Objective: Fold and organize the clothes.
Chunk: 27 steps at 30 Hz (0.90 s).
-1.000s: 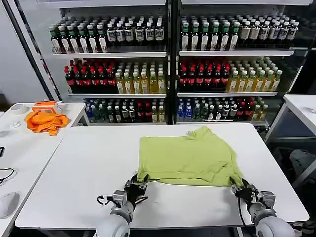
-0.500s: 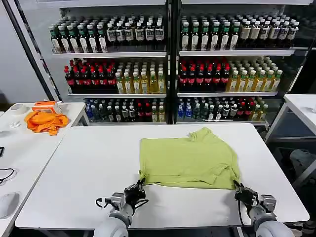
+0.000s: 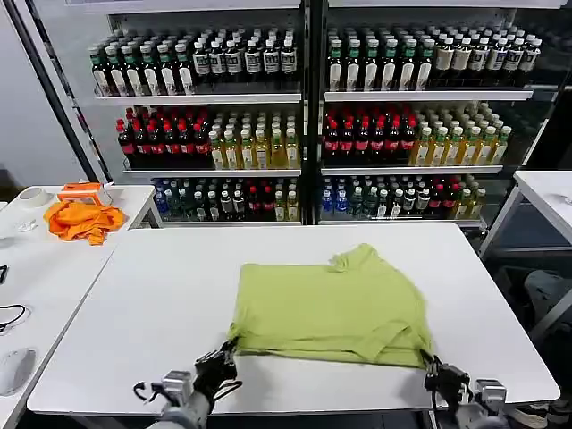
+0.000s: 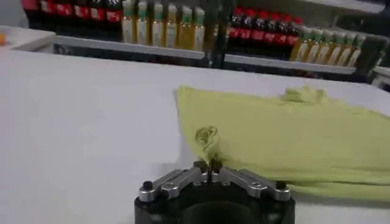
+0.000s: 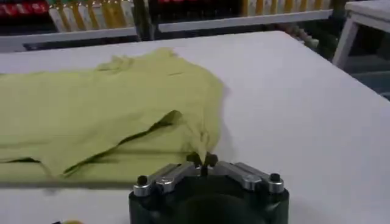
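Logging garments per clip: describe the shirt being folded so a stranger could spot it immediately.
On the large white table before the drink shelves lies the T-shirt, folded flat, near corners pinched by the left gripper and right gripper. It is pale yellow-green, unlike the crumpled orange cloth on the side table.

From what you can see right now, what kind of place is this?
Probably a shop mock-up or a test room: shelves packed with rows of drink bottles stand behind plain white work tables, one carrying a shirt.

You have bare white tabletop [image 3: 152,295] left of the light yellow-green cotton T-shirt [image 3: 326,304] and a narrower strip to its right; behind, stocked bottle shelves [image 3: 304,116] block reach.
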Tool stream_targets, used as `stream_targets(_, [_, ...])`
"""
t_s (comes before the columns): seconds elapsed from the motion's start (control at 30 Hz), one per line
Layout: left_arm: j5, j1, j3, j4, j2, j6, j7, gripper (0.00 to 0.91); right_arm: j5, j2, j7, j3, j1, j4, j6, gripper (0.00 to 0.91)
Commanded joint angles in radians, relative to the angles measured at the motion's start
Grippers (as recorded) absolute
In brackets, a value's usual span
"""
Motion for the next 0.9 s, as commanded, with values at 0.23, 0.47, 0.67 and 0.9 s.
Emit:
stream_targets(0.23, [0.001,0.259,-0.085,-0.186,0.065,0.018,-0.009,0.04,-0.036,0.0,0.0,-0.001,-0.148,0.109,-0.009,0.625])
stream_targets(0.47, [0.042,0.24,-0.063,-0.172,0.05,0.051,-0.004,0.907,-0.049,0.005,0.001,-0.019,-0.094,0.106,-0.014,0.907])
stream_targets(0.67, [0.057,0.185,-0.073,-0.195,0.057,0.066,-0.001,0.907,-0.008,-0.011,0.011,-0.001,-0.014,0.139,-0.019,0.907])
stream_targets(0.9, [-0.004,0.042,-0.112,-0.097,0.124,0.041,-0.01,0.907,0.078,-0.098,0.055,-0.026,0.172,0.045,-0.012,0.907])
